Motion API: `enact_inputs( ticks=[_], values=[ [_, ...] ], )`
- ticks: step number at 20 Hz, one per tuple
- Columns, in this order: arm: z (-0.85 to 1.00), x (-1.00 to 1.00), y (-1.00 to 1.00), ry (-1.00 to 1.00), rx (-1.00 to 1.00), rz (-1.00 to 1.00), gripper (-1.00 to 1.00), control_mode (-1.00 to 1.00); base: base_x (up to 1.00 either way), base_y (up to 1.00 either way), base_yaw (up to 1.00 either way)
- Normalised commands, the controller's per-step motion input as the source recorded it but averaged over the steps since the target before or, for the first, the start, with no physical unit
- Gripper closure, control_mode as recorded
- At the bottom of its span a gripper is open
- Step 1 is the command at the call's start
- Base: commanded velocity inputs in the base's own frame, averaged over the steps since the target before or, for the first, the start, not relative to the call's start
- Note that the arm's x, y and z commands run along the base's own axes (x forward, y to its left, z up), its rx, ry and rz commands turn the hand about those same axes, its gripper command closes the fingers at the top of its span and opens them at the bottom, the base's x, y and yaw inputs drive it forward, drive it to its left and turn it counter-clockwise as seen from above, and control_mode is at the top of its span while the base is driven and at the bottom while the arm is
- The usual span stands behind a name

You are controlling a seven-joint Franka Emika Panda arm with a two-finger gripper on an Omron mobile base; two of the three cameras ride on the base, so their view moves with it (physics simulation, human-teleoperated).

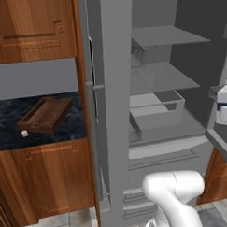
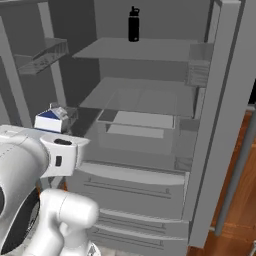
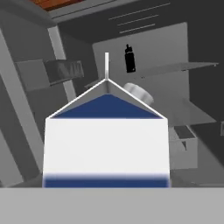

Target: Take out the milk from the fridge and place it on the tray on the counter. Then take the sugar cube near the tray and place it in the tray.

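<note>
One sugar cube (image 1: 24, 133) lies on the tabletop (image 1: 8, 117) just in front of the tray (image 1: 44, 115). Right of them, the fridge (image 2: 150, 125) stands open; the milk (image 3: 106, 140) sits in its door bin. Whether the jaws are clenched cannot be told.

A kitchen: open grey fridge (image 1: 152, 109), marbled counter (image 1: 8, 117), brown wooden cabinets (image 1: 32, 27).

White milk (image 3: 106, 146) with blue bands, grey fridge (image 2: 150, 125), dark brown tray (image 1: 44, 115).
</note>
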Motion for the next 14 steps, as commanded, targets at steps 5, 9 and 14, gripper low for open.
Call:
enact_inputs(
  ticks=[5, 9, 14],
  values=[
    [0.0, 0.0, 0.0, 0.0, 0.0, 0.0, 1.0, 1.0, -1.0, 0.72, 0.03],
    [0.0, 0.0, 0.0, 0.0, 0.0, 0.0, 1.0, 1.0, -0.56, 1.0, 0.0],
    [0.0, 0.0, 0.0, 0.0, 0.0, 0.0, 1.0, 1.0, 0.31, 1.0, -0.01]
  ],
)
